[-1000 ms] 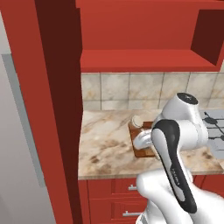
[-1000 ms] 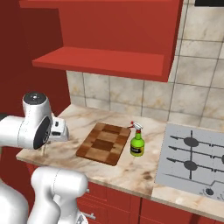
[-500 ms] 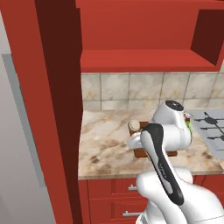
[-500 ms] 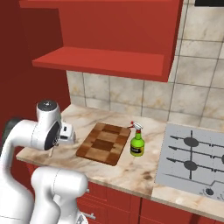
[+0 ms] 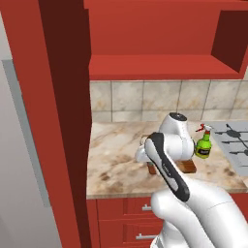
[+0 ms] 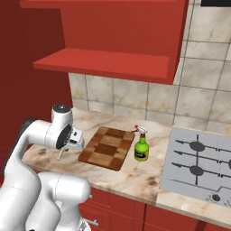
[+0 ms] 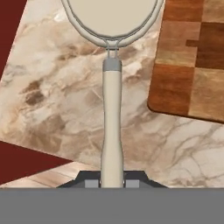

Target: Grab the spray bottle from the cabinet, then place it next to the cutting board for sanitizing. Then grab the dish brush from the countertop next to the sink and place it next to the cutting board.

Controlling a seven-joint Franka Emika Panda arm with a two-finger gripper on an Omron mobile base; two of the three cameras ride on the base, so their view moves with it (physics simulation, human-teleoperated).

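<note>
Flat even render light; sharp, glare-free

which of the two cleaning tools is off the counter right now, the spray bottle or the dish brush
The dish brush: the end effector grips its handle above the countertop, left of the cutting board. The spray bottle stands upright on the counter, right of the board.

Square beige tiles [image 6: 135, 97] are lining the wall behind the worktop. A red open shelf [image 5: 164, 65] is hanging above them. A grey stove [image 6: 198, 164] is sitting to one side, and what may be a tall red panel [image 5: 53, 121] is standing beside.
</note>
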